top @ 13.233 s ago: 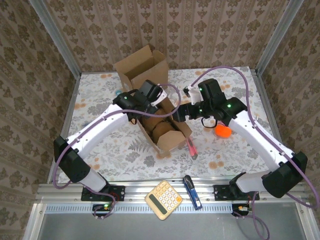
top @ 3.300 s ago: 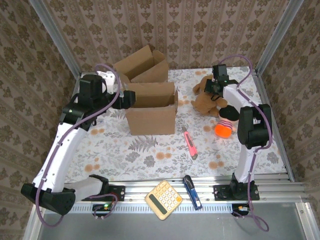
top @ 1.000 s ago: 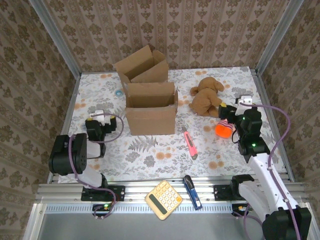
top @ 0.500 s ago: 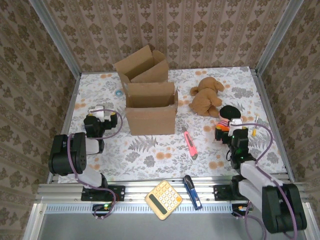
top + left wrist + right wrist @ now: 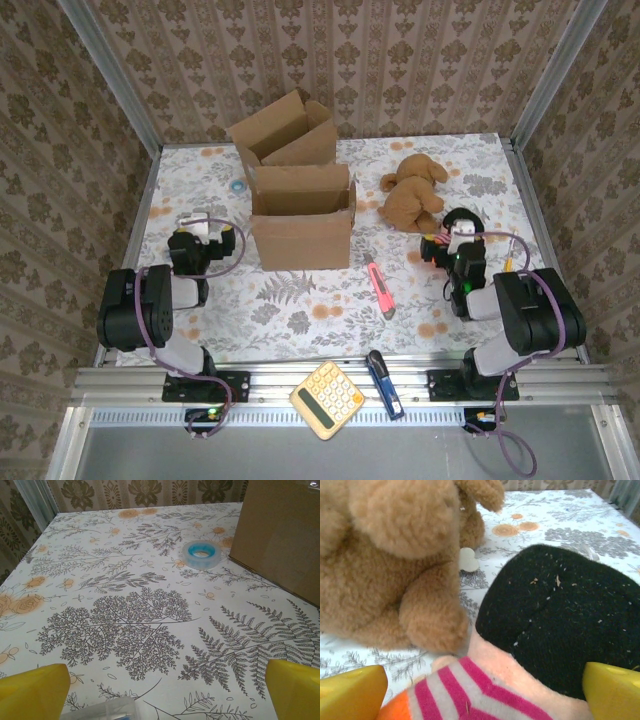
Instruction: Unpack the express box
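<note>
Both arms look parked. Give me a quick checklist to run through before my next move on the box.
1. Left hand open, holding nothing: ok.
2. Right hand open, holding nothing: ok.
3. Space ahead of right hand free: not ok, the doll lies close in front of it, beside the teddy bear.
4. Box upright, top flaps open: ok.
5. Box emptied: cannot tell, its inside is hidden from above.
6. Utility knife away from both hands: ok, it lies on the table near the box.

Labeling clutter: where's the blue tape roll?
The tape roll lies far-left on the table, just left of the cardboard box; left wrist view shows it beside the box wall.
</note>
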### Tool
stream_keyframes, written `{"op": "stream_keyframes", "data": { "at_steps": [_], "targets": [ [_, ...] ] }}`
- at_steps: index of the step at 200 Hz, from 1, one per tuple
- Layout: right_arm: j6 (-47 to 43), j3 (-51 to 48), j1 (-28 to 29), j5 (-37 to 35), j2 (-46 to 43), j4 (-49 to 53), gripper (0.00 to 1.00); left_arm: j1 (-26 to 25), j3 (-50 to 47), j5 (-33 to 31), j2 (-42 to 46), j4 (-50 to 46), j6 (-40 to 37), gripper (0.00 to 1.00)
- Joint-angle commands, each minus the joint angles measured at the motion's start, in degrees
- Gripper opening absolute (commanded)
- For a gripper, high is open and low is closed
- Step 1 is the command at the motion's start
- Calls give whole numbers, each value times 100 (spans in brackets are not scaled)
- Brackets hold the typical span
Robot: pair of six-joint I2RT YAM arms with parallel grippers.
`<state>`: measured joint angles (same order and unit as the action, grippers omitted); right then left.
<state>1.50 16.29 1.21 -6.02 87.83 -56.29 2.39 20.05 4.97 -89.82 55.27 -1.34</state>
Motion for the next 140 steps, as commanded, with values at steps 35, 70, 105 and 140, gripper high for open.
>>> {"op": "stream_keyframes", "data": {
  "at_steps": [35, 70, 105, 140],
  "targets": [
    [101, 704, -152, 478, -9, 745, 100, -129, 227, 40, 75, -253, -164, 100],
    [80, 702, -121, 411, -22, 751, 100, -126, 230, 39, 75, -253, -173, 100],
    [81, 713, -121, 401, -24, 758, 100, -132, 236, 39, 73, -261, -173, 100],
    [79, 700, -121, 400, -28, 751, 100, -180, 244, 23, 79, -293, -235, 100]
  ]
}}
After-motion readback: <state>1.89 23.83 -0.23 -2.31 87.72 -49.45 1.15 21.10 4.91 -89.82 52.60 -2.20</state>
